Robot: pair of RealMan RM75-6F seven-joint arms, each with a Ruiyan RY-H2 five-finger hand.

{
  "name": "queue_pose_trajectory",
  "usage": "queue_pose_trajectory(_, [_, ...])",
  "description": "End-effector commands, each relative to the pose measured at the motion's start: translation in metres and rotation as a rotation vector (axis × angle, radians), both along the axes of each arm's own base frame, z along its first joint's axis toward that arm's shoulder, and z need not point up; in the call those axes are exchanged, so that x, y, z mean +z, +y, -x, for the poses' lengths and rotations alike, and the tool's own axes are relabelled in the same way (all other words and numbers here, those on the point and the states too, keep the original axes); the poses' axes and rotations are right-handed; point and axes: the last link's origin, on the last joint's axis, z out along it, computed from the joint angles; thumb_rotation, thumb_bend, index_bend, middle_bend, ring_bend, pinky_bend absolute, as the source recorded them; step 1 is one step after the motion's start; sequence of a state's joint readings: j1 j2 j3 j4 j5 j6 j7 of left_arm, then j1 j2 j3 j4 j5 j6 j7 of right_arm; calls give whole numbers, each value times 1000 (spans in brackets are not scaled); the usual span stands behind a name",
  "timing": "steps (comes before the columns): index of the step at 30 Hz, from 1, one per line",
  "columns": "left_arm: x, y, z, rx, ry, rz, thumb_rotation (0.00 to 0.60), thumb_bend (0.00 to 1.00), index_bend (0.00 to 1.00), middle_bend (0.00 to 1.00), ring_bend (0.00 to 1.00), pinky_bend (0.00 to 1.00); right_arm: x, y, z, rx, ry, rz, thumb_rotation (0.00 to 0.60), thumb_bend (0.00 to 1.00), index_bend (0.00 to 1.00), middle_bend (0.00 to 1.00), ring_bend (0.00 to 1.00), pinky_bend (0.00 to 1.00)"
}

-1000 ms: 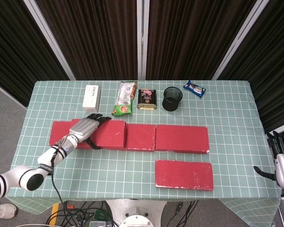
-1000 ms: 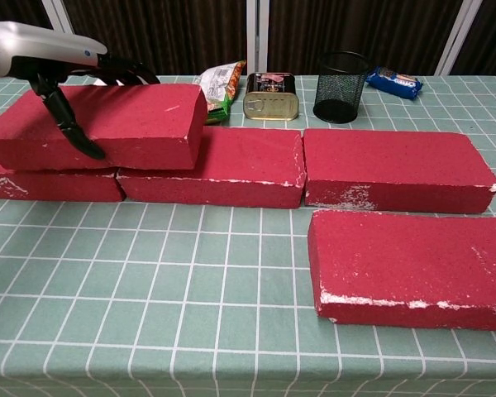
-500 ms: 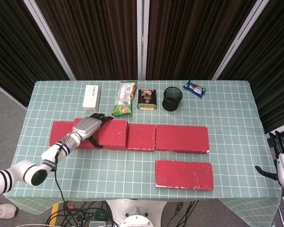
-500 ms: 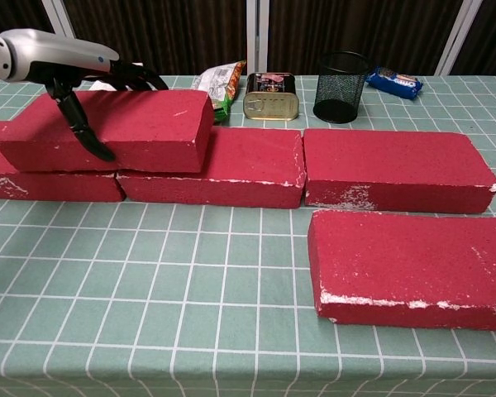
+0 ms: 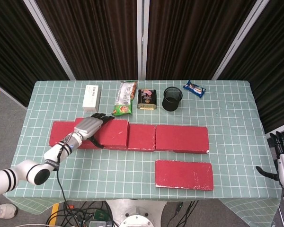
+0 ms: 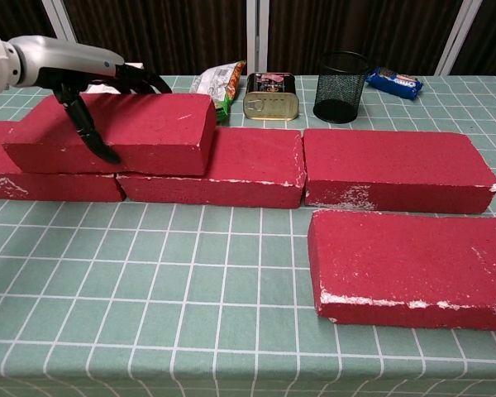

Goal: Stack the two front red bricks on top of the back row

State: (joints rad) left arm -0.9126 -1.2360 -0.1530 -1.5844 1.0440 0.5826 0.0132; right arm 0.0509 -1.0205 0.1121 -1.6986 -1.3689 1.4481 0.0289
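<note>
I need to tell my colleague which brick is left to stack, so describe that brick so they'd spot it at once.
Start from the back row of red bricks running across the middle of the green checked table. Nearer the front edge, toward the right, one red brick lies flat by itself. Unlike the stacked brick that the left hand grips, nothing touches it.

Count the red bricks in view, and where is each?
5. Back row: left brick, middle brick, right brick. Stacked brick on the left and middle ones, gripped by the left hand. Front brick near right.
</note>
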Motion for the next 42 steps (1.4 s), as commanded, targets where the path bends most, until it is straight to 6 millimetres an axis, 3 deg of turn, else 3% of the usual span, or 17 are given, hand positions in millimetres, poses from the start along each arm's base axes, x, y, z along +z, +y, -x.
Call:
queue_pose_trajectory(1, [-1,0,1,-2,6,-2,600,0,80,156,0,0,0,0,1,-3,-3,-2,600,43,0,0,0,0])
queue_pose_trajectory(15, [-5,0,3,-9,11,1,600,0,84,148,0,0,-2,0,1,-3,2,-4,600,43,0,0,0,0])
queue_pose_trajectory(26, [-4,-1,3,0,-14,-10,600,0,43,1,0,0,-2,0,2,-7,2,-6,600,43,0,0,0,0])
queue_pose_trajectory(42, [-1,-5,-1,-14,-27,-11,600,0,36,0,0,0,-2,0,1,-7,4,-7,600,43,0,0,0,0])
